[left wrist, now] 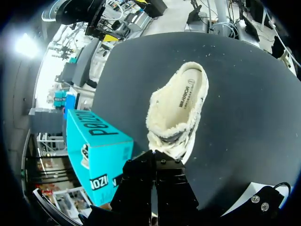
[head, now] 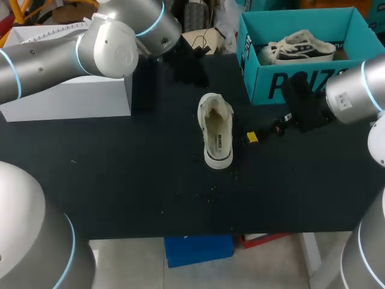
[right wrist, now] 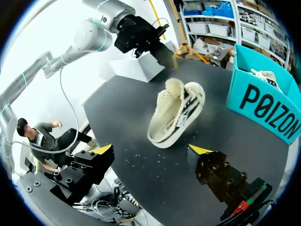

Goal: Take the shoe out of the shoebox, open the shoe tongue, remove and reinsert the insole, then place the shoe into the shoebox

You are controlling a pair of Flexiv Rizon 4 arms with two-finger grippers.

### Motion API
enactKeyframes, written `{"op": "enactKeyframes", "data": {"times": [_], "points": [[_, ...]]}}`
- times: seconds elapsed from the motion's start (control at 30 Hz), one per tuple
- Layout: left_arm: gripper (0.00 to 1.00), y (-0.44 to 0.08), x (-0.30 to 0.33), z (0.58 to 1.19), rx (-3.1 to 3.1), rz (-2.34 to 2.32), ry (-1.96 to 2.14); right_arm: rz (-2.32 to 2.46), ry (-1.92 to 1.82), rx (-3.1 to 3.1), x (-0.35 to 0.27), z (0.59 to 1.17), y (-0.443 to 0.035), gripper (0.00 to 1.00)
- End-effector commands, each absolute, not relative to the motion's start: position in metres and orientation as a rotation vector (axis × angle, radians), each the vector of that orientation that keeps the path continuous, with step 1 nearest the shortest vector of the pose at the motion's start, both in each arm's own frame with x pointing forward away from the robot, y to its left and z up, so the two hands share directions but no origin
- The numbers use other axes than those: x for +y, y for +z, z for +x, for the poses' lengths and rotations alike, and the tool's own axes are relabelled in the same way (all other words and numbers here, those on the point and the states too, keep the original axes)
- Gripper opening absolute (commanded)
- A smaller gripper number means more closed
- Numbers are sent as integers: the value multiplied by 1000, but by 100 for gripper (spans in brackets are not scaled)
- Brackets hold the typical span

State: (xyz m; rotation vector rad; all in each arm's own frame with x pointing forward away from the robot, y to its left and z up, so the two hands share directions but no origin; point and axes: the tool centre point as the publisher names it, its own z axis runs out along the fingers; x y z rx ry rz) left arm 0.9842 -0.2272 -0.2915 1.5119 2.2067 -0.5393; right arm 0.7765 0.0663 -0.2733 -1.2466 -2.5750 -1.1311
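The shoe [head: 215,129] is set upright on its sole near the middle of the black table [head: 120,180], outside the shoebox [head: 301,75] and well apart from it. Its opening is turned upward, so that the fleecy lining and the printed insole are seen from above. The heel end is pointed toward the table's front edge and the toe end toward the back. The teal shoebox is placed at the table's back right corner, open at the top, and a second shoe [head: 301,48] is seen lying inside it.

The left gripper [left wrist: 154,157] is held above the table just behind the toe end of the shoe, without touching it. Its fingers are pressed together and nothing is gripped between them. The right gripper [right wrist: 150,149] is held well above the table to the right of the shoe, between the shoe and the shoebox. Its fingers [right wrist: 101,149] are spread wide, nothing is held, and the shoe is seen ahead of them, untouched. A white box [head: 66,99] is placed at the table's back left, under the left arm.
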Motion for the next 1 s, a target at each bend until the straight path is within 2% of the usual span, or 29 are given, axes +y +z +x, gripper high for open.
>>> {"op": "enactKeyframes", "data": {"times": [0.03,0.5,0.83,1.0], "points": [[0,-309,-243,993,2222,1545,-569,-1249,-1127,-2577,67,777,-273,100],[0,-338,-241,933,2297,1591,-665,-1249,-1127,-2577,67,777,-273,100],[0,-377,-252,922,2351,1610,-719,-1249,-1127,-2577,67,777,-273,100],[0,-367,-255,919,2333,1649,-706,-1249,-1127,-2577,67,777,-273,100]]}}
